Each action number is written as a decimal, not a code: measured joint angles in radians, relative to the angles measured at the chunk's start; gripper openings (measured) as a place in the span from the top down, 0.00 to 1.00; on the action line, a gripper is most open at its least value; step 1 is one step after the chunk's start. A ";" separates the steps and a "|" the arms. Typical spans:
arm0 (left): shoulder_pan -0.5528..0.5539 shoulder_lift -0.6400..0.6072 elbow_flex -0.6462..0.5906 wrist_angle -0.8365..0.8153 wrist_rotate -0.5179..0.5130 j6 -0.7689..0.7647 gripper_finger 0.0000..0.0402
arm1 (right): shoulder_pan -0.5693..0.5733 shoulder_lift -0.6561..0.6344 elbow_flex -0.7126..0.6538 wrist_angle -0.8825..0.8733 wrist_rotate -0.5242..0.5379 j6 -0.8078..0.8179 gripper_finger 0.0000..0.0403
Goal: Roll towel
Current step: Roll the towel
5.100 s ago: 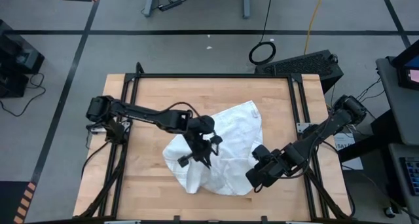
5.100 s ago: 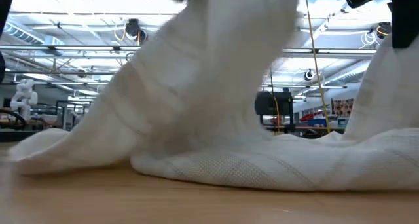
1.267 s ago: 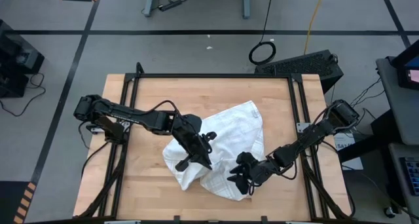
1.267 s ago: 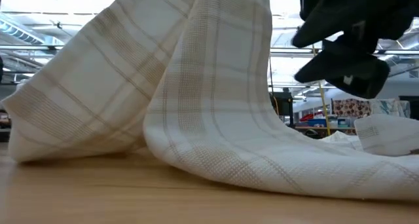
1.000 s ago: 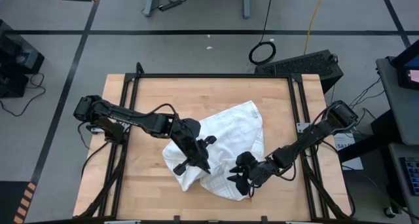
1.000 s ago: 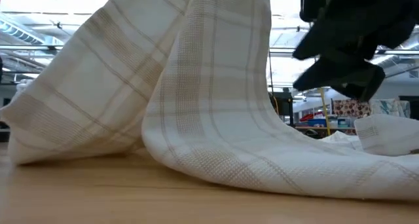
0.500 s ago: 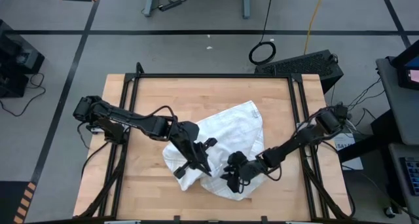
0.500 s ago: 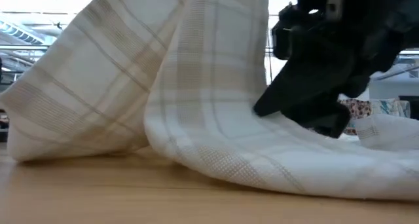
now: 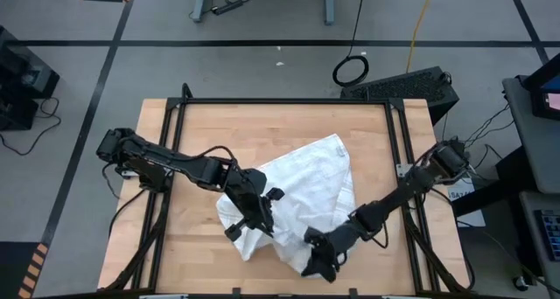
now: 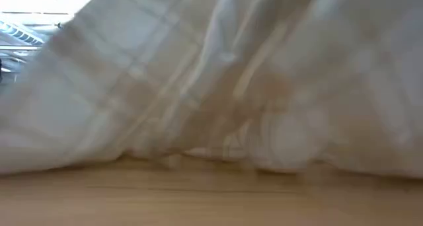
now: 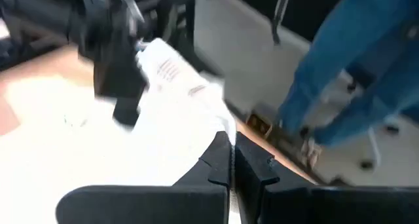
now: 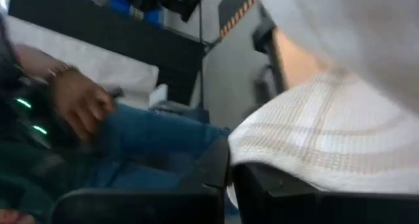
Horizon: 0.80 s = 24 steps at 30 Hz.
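Right claw (image 9: 317,266) has moved to the towel's (image 9: 302,190) near edge since a second ago, already shut; left claw (image 9: 238,226) stays pinched shut on cloth. High view: towel crumpled mid-worktop (image 9: 201,133), still spreading, no roll begun. Low view: cloth fills the lens. Right wrist view: hem (image 12: 314,145) clamped; a person's hand (image 12: 78,106) beyond. Next: pull flat.

The blurred towel (image 10: 218,87) drapes down onto the wooden tabletop (image 10: 198,199).
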 joint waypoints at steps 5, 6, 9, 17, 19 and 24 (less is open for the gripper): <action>-0.022 0.090 -0.015 0.016 -0.029 0.082 0.98 | 0.070 0.000 0.077 -0.133 0.064 0.059 0.91; -0.027 0.109 -0.015 0.034 -0.029 0.085 0.98 | 0.082 0.000 0.092 -0.186 0.060 0.068 0.88; -0.053 0.141 -0.015 0.074 -0.025 0.108 0.98 | 0.112 -0.011 0.118 -0.331 0.056 0.103 0.77; -0.105 0.150 -0.014 0.113 -0.045 0.157 0.98 | 0.170 -0.172 0.131 -0.701 0.066 0.132 0.51; -0.111 0.151 -0.014 0.120 -0.049 0.154 0.98 | 0.182 -0.223 0.130 -0.867 0.099 0.133 0.50; -0.111 0.150 -0.014 0.122 -0.086 0.159 0.98 | 0.201 -0.289 0.130 -1.146 0.287 0.039 0.50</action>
